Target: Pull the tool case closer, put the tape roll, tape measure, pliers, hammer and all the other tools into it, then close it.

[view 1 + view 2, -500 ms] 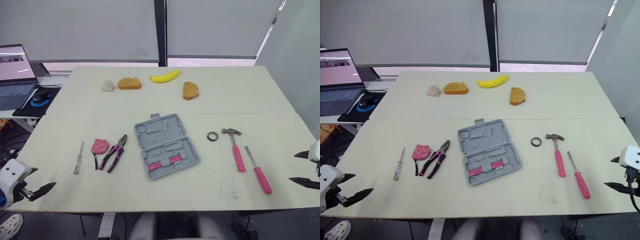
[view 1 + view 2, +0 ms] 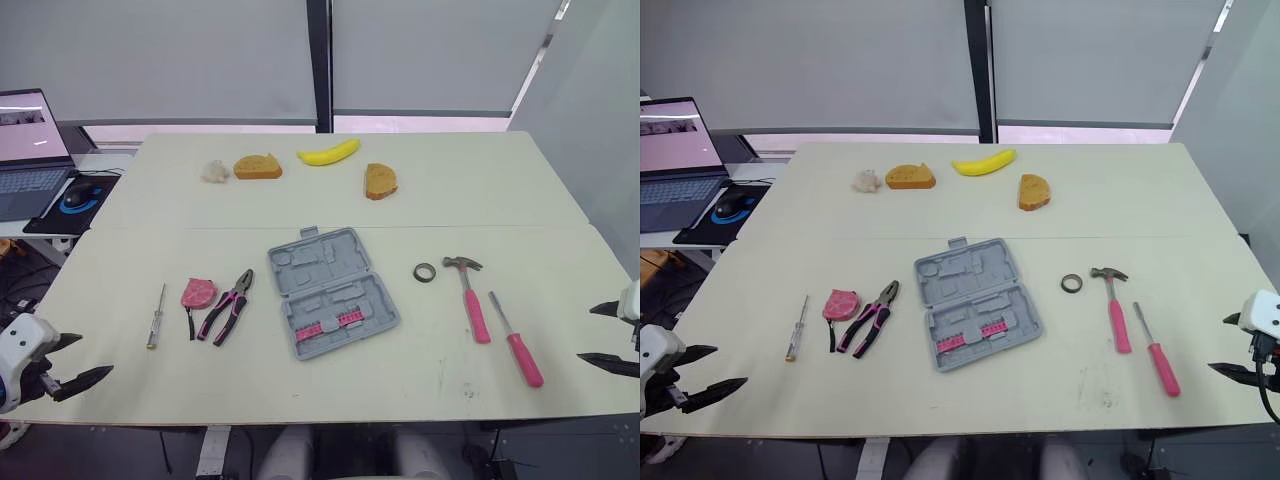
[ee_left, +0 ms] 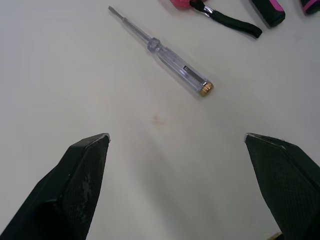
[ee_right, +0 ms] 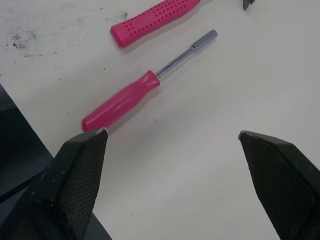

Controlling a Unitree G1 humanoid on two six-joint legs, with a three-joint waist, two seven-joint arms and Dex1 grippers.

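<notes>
Across the worktop (image 2: 500, 200) nothing has shifted — my left claw (image 2: 88, 356) and right claw (image 2: 588, 334) hang spread and empty, so pulling the tool case (image 2: 332, 291) closer hasn't begun.

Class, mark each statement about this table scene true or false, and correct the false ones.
1. The grey plastic tool case lies open on the cream table. True.
2. The pink-handled hammer sits inside the case. False: the hammer lies on the table, right of the case.
3. The left end effector is open and empty. True.
4. The right end effector grips the pink-handled screwdriver. False: that end effector is open; the screwdriver lies untouched on the table.
5. The pink-and-black pliers lie left of the case. True.
</notes>
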